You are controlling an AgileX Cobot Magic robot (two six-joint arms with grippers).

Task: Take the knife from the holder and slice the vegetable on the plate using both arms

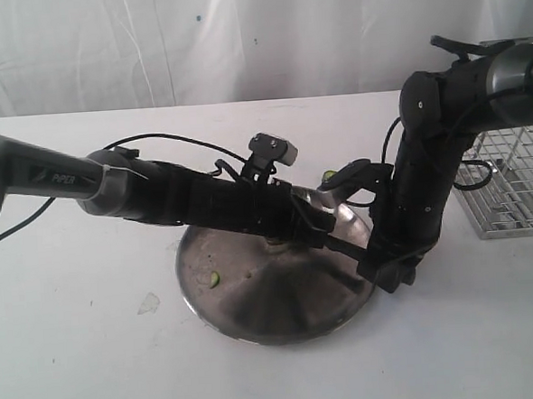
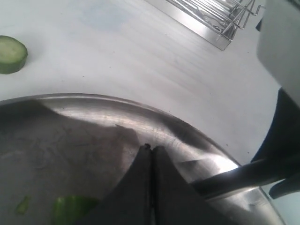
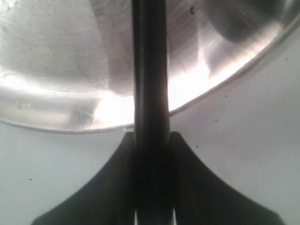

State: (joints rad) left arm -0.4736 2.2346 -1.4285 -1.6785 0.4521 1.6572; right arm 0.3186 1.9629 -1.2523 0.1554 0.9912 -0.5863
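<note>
Looking from outside, you see the left arm [image 1: 194, 199] stretched across the plate [image 1: 273, 312] at the table's [image 1: 77, 356] middle. The right arm [image 1: 428, 171] comes down at the plate's right rim, and the holder [image 1: 515, 193] stands at the table's right edge. A small green slice [image 1: 214, 279] lies near the plate's left rim. Both grippers are lost among dark links here.

Your left wrist view settles one: the left gripper [image 2: 151, 151] is closed, fingers pressed together with nothing between the tips, low over the plate. A green piece [image 2: 70, 208] lies on the plate beside them, too blurred to name.

Your right wrist view shows the right gripper [image 3: 151, 140] clamped on the knife [image 3: 150, 70], which reaches across the rim over the plate.
</note>
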